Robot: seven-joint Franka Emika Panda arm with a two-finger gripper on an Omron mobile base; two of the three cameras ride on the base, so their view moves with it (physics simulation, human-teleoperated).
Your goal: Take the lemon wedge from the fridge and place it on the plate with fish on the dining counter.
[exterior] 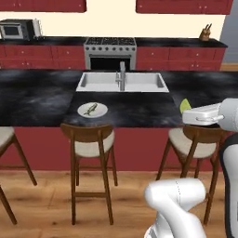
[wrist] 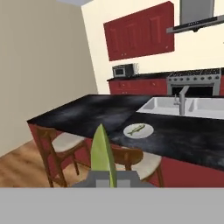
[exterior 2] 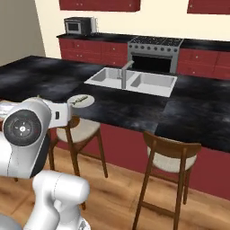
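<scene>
Lemon wedge in closed pincer, short of the plate

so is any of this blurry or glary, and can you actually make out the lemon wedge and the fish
Hand view: lemon wedge large and sharp between the shut gripper tips; fish a small soft streak on the plate. Left base view: flat even light, no glare; the wedge is a yellow-green sliver, the fish coarse. Right base view: fish barely resolved; dining counter marbling smeared.
</scene>
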